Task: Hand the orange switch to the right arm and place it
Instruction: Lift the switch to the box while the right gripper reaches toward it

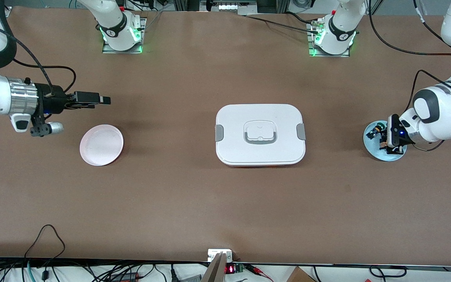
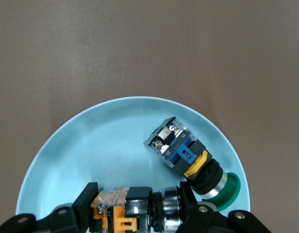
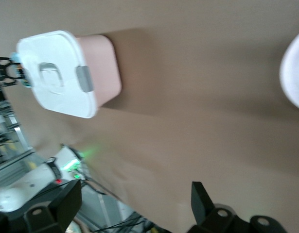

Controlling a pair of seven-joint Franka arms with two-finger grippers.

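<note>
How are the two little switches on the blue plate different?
The orange switch has an amber body; the blue switch has a blue-and-black one with a green cap. The left gripper pinches the orange switch; the blue switch lies free. Both are on the blue plate.

Orange switch partly hidden between left pincer fingers

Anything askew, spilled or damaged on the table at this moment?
Nothing stands out. The left gripper is shut on the orange switch in the blue plate, the green-capped switch lies beside it, and the lidded box and pink plate sit undisturbed.
</note>
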